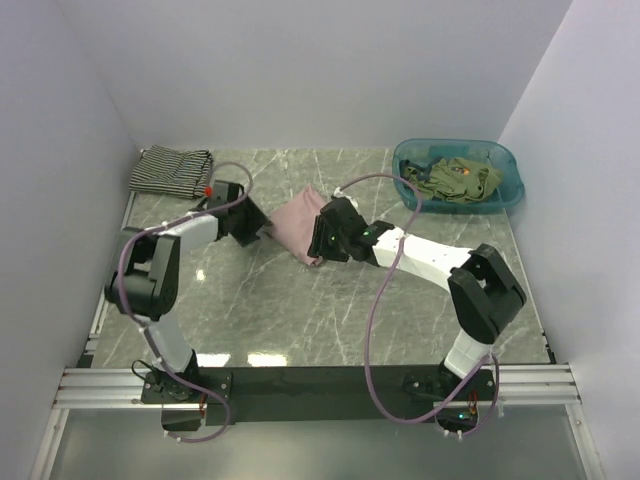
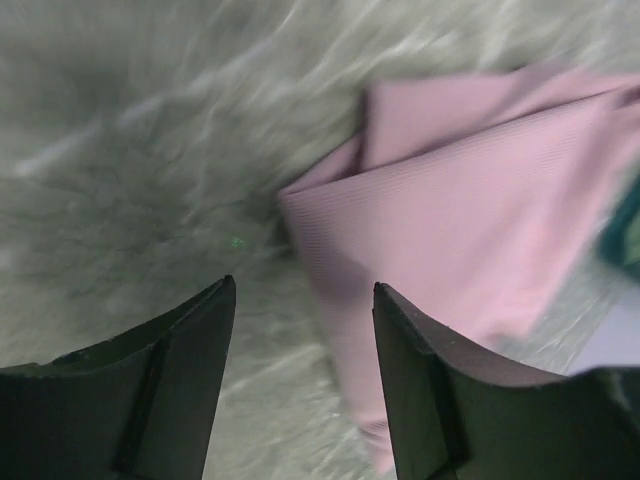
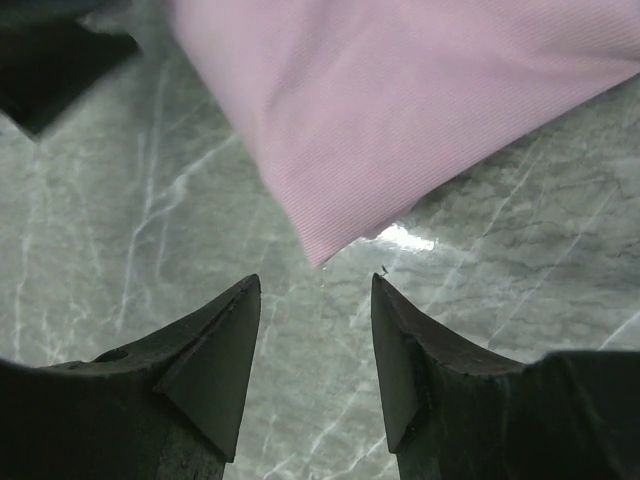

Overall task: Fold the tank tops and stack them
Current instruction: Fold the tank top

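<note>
From where I stand, the two arms reach out from the near edge over the marble table (image 1: 300,320) and meet around the middle. The left gripper (image 2: 300,285) hangs low at the left edge of the pink tank top (image 1: 292,225), its jaws parted, with only marble and the hem of the cloth between them; it grips nothing. The right gripper (image 3: 315,280) sits at the garment's near right corner, half open, closing and empty, the pink corner lying just ahead of its fingertips. The pink top lies on the table in a compact, doubled-over shape, so I judge the fold is made and the arms flank it because they are closing in to grip it.

Farther back, at the far left, the striped tank top (image 1: 170,170) lies in a neat bundle, likely the start of the stack. At the far right the teal basin (image 1: 512,172) holds the crumpled olive tank tops (image 1: 455,180), apparently waiting their turn.
</note>
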You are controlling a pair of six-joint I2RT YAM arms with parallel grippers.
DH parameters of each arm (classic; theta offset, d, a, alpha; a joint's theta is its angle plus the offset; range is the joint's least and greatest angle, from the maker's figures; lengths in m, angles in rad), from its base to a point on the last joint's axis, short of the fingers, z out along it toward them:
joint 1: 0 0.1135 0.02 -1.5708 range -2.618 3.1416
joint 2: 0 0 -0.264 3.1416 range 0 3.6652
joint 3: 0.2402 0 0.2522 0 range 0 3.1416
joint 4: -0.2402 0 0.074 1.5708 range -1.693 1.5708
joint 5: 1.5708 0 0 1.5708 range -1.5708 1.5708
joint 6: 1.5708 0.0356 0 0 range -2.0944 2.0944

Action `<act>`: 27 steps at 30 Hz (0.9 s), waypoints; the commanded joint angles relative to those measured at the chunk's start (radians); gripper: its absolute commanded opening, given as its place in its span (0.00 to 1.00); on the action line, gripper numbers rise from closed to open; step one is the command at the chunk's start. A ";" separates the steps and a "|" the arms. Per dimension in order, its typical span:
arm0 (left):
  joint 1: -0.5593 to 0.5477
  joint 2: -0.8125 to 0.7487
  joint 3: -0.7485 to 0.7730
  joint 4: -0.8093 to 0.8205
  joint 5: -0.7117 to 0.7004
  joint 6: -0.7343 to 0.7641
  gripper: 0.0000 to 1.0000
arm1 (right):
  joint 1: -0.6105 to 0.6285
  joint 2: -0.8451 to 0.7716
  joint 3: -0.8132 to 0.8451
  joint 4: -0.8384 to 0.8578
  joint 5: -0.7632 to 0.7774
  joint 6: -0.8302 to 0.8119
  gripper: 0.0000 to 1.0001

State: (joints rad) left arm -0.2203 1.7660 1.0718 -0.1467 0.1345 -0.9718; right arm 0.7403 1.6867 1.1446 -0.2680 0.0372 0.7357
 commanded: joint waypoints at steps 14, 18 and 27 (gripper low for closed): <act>-0.022 0.121 -0.064 0.297 0.157 -0.085 0.60 | 0.024 0.131 0.027 0.116 0.107 0.120 0.52; -0.024 0.142 -0.026 0.185 0.077 -0.090 0.53 | 0.030 0.128 0.012 0.144 0.124 0.142 0.43; -0.039 0.193 0.080 0.027 -0.035 -0.077 0.46 | 0.041 0.145 -0.020 0.154 0.127 0.157 0.38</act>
State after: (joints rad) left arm -0.2504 1.9266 1.1130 -0.0181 0.1883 -1.0676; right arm 0.7692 1.8442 1.1412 -0.1493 0.1226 0.8749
